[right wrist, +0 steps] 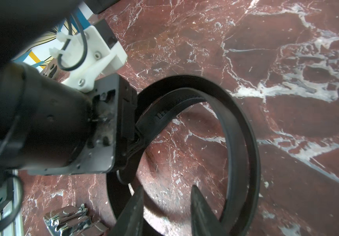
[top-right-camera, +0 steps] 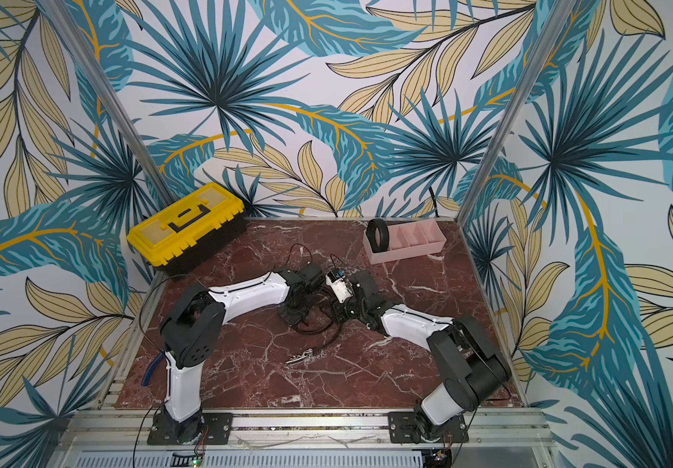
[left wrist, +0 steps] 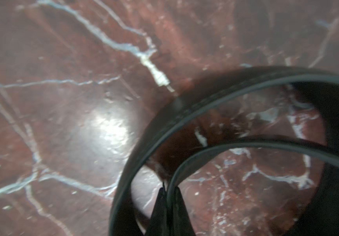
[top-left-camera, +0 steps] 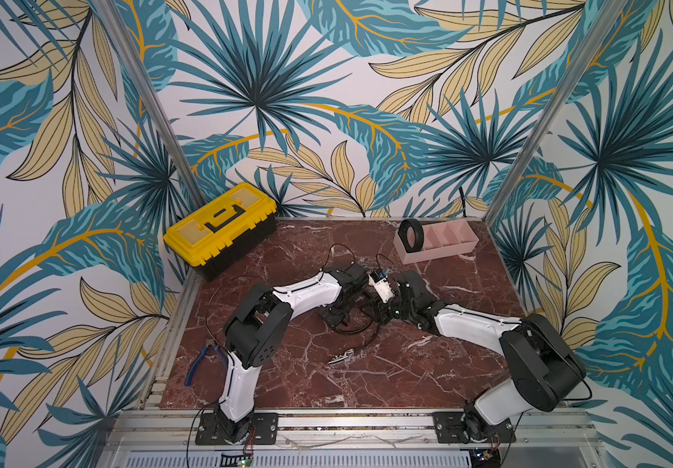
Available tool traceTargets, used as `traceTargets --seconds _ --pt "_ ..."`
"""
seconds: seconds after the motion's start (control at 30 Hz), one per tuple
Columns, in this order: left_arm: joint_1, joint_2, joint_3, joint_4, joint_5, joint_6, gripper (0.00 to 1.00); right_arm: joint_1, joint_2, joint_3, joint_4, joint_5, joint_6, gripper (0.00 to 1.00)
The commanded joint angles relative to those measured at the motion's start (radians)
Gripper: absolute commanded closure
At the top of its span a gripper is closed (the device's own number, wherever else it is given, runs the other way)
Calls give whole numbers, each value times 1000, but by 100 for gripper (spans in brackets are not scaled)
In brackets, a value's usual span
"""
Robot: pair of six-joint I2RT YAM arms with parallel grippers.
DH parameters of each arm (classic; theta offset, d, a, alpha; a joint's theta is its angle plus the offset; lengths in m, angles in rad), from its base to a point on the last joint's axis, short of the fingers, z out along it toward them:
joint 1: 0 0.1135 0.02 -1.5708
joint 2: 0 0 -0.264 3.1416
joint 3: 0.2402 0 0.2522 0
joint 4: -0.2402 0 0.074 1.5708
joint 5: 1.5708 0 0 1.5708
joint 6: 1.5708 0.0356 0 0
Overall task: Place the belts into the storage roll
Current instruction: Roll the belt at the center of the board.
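The pale pink storage roll (top-left-camera: 440, 254) (top-right-camera: 405, 254) stands at the back right of the table. One belt (top-left-camera: 411, 235) (top-right-camera: 379, 234) sits upright as a tight coil in its leftmost compartment. A second belt (top-left-camera: 357, 331) (top-right-camera: 318, 329) lies in loose curves mid-table, its metal buckle (top-left-camera: 340, 357) (right wrist: 68, 218) towards the front. My left gripper (left wrist: 169, 189) is shut on this belt's strap (left wrist: 205, 106), pinched edge-on between the fingertips. My right gripper (right wrist: 166, 189) faces it, open, fingers above the belt's loop (right wrist: 242, 130) with bare table between them.
A yellow-and-black toolbox (top-left-camera: 221, 227) (top-right-camera: 186, 231) stands closed at the back left. Blue-handled pliers (top-left-camera: 201, 360) lie by the left arm's base near the table's left edge. Patterned walls close in the back and both sides; aluminium rails run along the front.
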Motion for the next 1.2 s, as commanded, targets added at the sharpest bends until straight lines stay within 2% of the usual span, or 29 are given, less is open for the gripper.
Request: traceTargets --seconds 0.0,0.3,0.53,0.83,1.17 --pt "-2 23 -27 -170 37 34 100 69 13 -17 96 -96 -52 63" --pt "35 61 24 -240 66 40 100 124 54 -88 280 -141 29 66" --pt "48 83 54 -248 60 27 100 178 24 -114 295 -141 52 63" --pt "45 127 104 -247 80 20 100 197 66 -93 295 -147 70 65" --pt "35 87 115 -244 67 11 100 233 118 -100 351 -110 109 66"
